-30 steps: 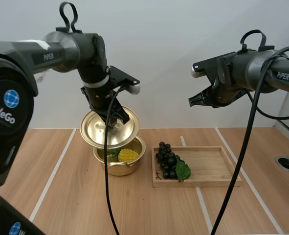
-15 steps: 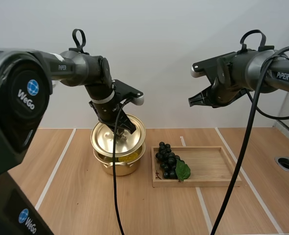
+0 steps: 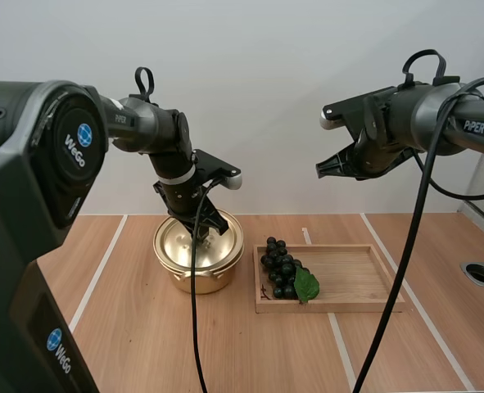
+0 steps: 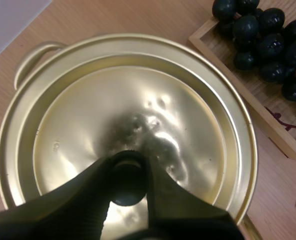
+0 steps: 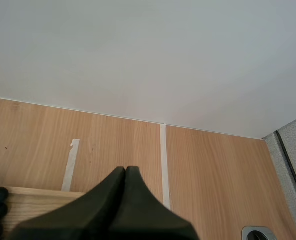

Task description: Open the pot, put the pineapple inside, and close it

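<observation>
High view: lid (image 3: 184, 241) now sits on pot (image 3: 199, 278)

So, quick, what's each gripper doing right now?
Left gripper: closed on the knob of the lid.
Right gripper: closed, holding nothing.

A plain, pale wall (image 3: 266, 82) rises behind the worktop (image 3: 127, 327), evenly and softly lit. The worktop is light wood with a visible grain, crossed by white tape lines (image 3: 97, 278) running from near to far. Near its right edge sits a round metal-rimmed hole (image 3: 481, 273), and a grey speckled panel (image 5: 295, 150) borders the wood there.
</observation>
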You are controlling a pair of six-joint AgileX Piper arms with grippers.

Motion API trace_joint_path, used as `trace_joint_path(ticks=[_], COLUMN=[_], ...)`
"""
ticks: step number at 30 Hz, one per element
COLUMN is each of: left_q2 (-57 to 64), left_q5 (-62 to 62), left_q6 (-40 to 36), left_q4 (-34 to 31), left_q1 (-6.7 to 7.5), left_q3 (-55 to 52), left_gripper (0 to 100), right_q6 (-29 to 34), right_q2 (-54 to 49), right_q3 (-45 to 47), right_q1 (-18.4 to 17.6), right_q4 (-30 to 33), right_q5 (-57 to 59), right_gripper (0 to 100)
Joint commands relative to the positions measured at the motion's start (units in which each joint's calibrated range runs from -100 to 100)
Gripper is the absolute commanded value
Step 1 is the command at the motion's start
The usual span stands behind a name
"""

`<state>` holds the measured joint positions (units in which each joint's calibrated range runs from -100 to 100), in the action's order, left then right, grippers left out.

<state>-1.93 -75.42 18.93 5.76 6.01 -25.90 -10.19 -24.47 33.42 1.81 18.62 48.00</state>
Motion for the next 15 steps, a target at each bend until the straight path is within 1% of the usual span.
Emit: trace_joint_path(ticks=[1, 10, 15], left_q2=[-0.76, -2.98, -3.10], left_q5=[0.73, 0.12, 1.96], left_q6=[0.00, 0.00, 0.00], left_q4=[-0.35, -0.35, -0.22], left_q1=[0.02, 0.02, 0.02], left_q3=[0.03, 0.03, 0.03], left_gripper=[0, 0, 0], right_q6=[0.15, 0.15, 0.15], right_q2=[-0.86, -0.86, -0.86], right_q3=[0.08, 0.08, 2.07], right_q1=[0.20, 0.20, 0.20], right_q4=[-0.37, -0.37, -0.39], right_q5=[-0.60, -0.60, -2.45], right_gripper=[0, 0, 0])
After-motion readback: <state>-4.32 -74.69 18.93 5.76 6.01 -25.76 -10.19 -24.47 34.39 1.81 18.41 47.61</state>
